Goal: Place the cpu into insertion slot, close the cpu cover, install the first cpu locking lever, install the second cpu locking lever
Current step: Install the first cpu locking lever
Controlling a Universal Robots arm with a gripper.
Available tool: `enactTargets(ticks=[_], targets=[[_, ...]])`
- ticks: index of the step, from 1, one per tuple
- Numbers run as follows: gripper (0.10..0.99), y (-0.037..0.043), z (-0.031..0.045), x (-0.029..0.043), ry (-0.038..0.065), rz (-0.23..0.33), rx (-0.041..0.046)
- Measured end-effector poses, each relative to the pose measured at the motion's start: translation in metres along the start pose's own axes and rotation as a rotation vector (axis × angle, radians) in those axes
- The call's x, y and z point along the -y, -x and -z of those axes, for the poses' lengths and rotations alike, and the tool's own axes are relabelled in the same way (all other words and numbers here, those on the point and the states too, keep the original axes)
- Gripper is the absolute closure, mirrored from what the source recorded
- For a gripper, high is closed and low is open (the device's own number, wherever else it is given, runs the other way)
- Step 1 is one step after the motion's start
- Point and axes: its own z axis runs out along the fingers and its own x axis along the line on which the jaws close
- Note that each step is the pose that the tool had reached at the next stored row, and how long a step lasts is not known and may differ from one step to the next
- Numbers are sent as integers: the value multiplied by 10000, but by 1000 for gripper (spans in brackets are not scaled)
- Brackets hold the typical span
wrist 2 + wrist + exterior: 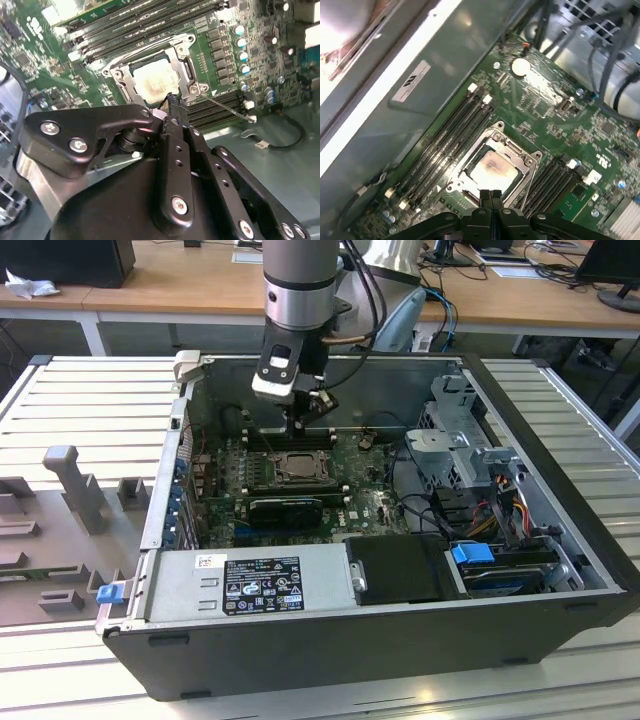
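Note:
The cpu lies flat in the insertion slot, its silvery top showing through the window of the cpu cover, which lies down over it. A thin metal locking lever sticks out sideways from one corner of the socket, its end free over the board. My gripper hangs just above the socket's edge, fingers pressed together with nothing between them.
Long black memory slots flank the socket. A black card sits in front of it, the power supply nearer still. A drive cage and cables stand at the exterior view's right. Case walls surround the board.

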Motion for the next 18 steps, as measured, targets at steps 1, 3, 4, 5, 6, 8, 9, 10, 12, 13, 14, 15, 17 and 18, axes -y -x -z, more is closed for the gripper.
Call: enactTargets(ticks=[1,3,4,5,6,8,9,10,12,13,14,15,17,18], targets=[[980,0,0,0,-2,170,-4],[980,0,-1,0,-5,784,-17],[980,0,-1,0,-6,930,-20],[980,0,-1,0,-6,1135,-23],[980,0,-1,0,-5,1295,-24],[980,0,-2,0,4,1817,-25],[980,0,-3,0,6,1988,-25],[980,0,-3,0,8,2161,-25],[980,0,-4,0,16,2550,-23],[980,0,-5,0,19,2717,-23],[980,0,-7,0,28,3138,-19],[980,0,-9,0,39,3470,-14],[980,0,-11,0,52,3856,-6],[980,0,-12,0,59,4061,-1]])
